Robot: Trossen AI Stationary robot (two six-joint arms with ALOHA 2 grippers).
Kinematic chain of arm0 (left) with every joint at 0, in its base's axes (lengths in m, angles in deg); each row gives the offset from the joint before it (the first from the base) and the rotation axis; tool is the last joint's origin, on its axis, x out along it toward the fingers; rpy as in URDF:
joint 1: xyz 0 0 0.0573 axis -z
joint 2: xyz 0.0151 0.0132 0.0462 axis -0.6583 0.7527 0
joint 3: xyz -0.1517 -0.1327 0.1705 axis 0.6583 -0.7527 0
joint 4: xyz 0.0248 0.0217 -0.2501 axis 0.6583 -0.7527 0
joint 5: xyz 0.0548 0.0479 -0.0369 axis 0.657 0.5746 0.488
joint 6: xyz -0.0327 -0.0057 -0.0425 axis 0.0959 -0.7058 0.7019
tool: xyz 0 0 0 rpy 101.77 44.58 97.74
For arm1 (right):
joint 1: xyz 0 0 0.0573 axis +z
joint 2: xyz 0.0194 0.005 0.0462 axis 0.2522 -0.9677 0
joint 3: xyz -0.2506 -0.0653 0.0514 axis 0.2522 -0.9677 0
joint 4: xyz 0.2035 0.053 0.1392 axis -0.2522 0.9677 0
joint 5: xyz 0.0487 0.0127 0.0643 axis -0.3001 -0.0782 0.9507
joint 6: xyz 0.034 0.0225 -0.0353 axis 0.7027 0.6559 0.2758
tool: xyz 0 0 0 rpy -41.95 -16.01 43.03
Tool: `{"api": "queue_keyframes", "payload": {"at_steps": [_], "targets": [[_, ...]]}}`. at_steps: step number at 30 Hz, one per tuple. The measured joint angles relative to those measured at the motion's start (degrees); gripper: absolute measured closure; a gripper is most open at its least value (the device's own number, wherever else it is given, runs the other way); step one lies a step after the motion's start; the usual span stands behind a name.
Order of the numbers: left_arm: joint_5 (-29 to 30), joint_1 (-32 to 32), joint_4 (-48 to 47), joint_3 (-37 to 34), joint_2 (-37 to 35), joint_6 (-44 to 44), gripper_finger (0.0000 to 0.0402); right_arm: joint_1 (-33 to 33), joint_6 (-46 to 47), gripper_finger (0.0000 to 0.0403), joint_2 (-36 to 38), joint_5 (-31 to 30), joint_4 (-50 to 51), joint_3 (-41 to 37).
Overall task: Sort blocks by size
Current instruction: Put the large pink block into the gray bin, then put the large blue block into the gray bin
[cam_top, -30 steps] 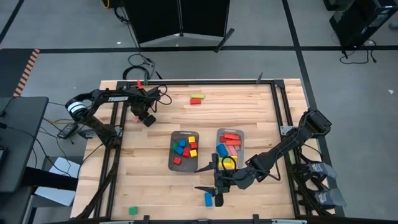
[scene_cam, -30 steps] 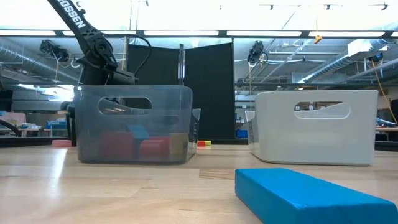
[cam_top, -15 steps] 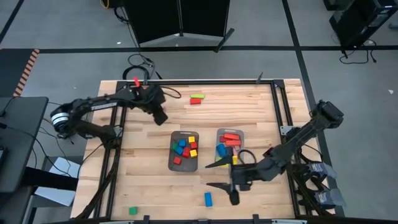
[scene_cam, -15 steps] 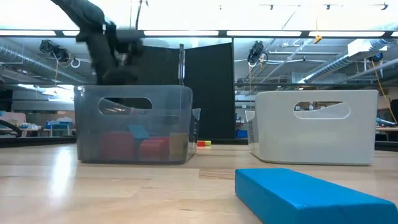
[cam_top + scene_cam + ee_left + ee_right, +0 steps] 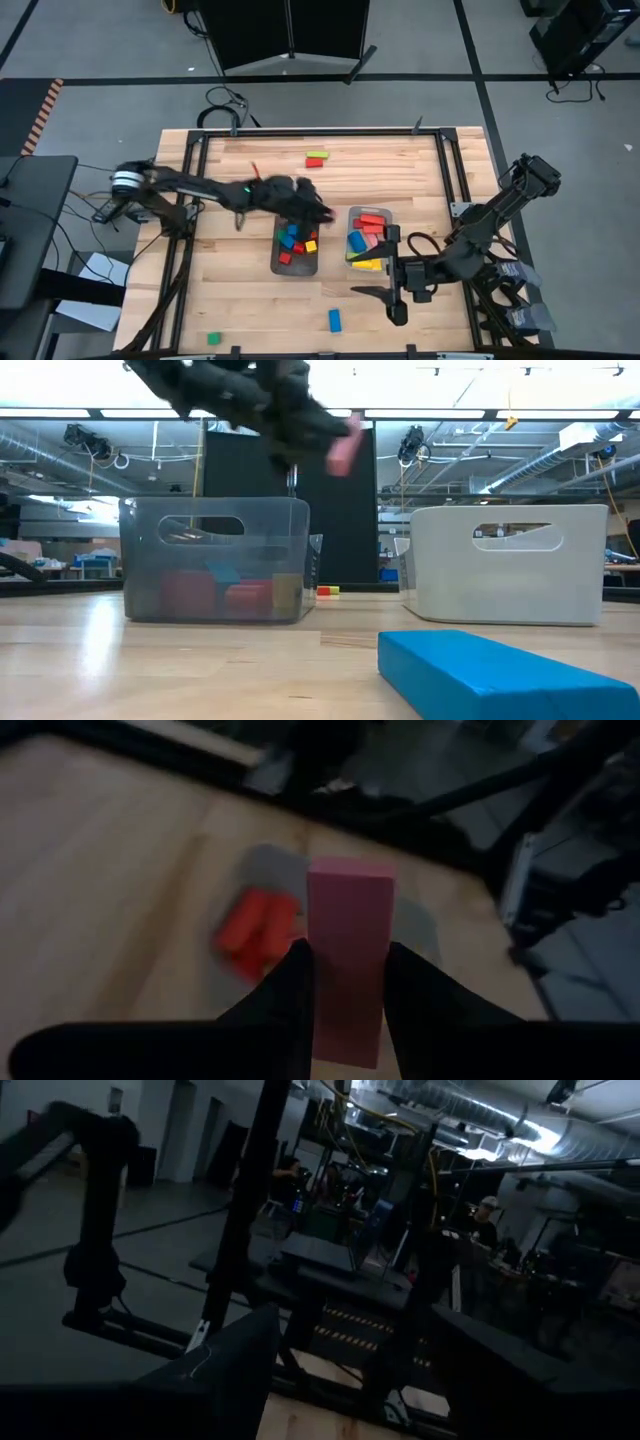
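My left gripper (image 5: 318, 209) hangs above the two trays, shut on a pink bar block (image 5: 348, 935), which shows high over the dark tray in the low view as the pink bar (image 5: 343, 452). The dark grey tray (image 5: 279, 262) holds small cubes. The pale tray (image 5: 389, 216) holds longer bars, among them red ones (image 5: 255, 925). A blue bar (image 5: 334, 320) lies flat on the table near the front edge. My right gripper (image 5: 382, 303) is raised to the right of it, open, with nothing between its fingers (image 5: 225, 1370). My left gripper pinches the pink bar by its two long sides (image 5: 318, 970) between its two fingers. The fingers (image 5: 415, 995) lie along the bar, and its far end sticks out past their tips. They come slanting from the table's left. The bar is lifted clear, above the trays.
A green and a red block (image 5: 317, 158) lie together near the far edge. A green cube (image 5: 213, 339) sits at the front left. A black frame (image 5: 300, 131) borders the table's far side. A person shows far off in the room in the right wrist view.
My left gripper has swung from the table's far left toward the right and the near edge, rising, and now stands over the trays; it has tipped from pointing down to nearly level, carrying the pink bar. My right gripper has risen and drawn right, away from the blue bar, still open.
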Motion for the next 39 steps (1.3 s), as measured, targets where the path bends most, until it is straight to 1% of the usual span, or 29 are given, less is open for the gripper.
{"api": "queue_keyframes", "payload": {"at_steps": [2,5,8,11,13,17,19,22,25,29,32,34,37,39], "targets": [[0.03,1.60,5.79,0.84,4.84,1.09,0.0307,0.00,0.00,0.0142,0.03,-0.10,0.05,0.00],[0.57,2.87,12.01,4.06,11.91,1.81,0.0307,-0.02,0.04,0.0142,0.10,-0.13,-0.03,0.00],[0.59,3.68,14.39,8.72,18.36,2.84,0.0307,0.06,0.22,0.0142,0.09,-0.11,0.02,-0.02],[0.55,4.30,14.08,13.64,23.10,3.06,0.0306,0.16,0.24,0.0143,0.11,-0.11,-0.04,-0.02],[0.46,4.38,12.67,15.94,24.91,2.79,0.0277,0.41,0.24,0.0144,0.09,-0.13,0.13,-0.02],[-0.86,4.36,11.38,16.73,25.35,-0.15,0.0179,1.29,0.50,0.0142,0.10,-0.40,0.91,-0.02],[-0.70,4.34,11.07,15.87,23.72,-0.80,0.0141,1.95,1.24,0.0139,0.09,-1.99,2.09,-0.02],[2.04,4.34,12.23,13.26,19.67,-1.53,0.0113,2.47,3.87,0.0133,0.09,-4.03,4.60,-0.04],[5.91,4.65,14.88,6.94,14.33,-1.74,0.0114,2.92,8.17,0.0127,0.09,-4.09,8.01,-0.04],[8.62,5.12,21.17,-4.59,3.13,-0.68,0.0137,3.00,15.56,0.0121,-1.11,-1.91,14.72,-0.04],[10.15,6.46,21.17,-11.37,-5.01,1.27,0.0155,1.46,20.10,0.0118,-4.02,2.62,18.18,-0.04],[11.61,8.30,19.56,-15.17,-9.67,1.80,0.0165,-0.38,23.15,0.0117,-6.50,7.56,18.76,-0.02],[14.50,11.92,18.34,-18.36,-15.66,1.85,0.0178,-2.50,25.98,0.0117,-10.81,14.23,21.11,1.46],[17.30,14.49,16.41,-19.25,-18.43,1.86,0.0185,-3.20,25.63,0.0117,-13.59,17.49,23.58,3.11]]}}
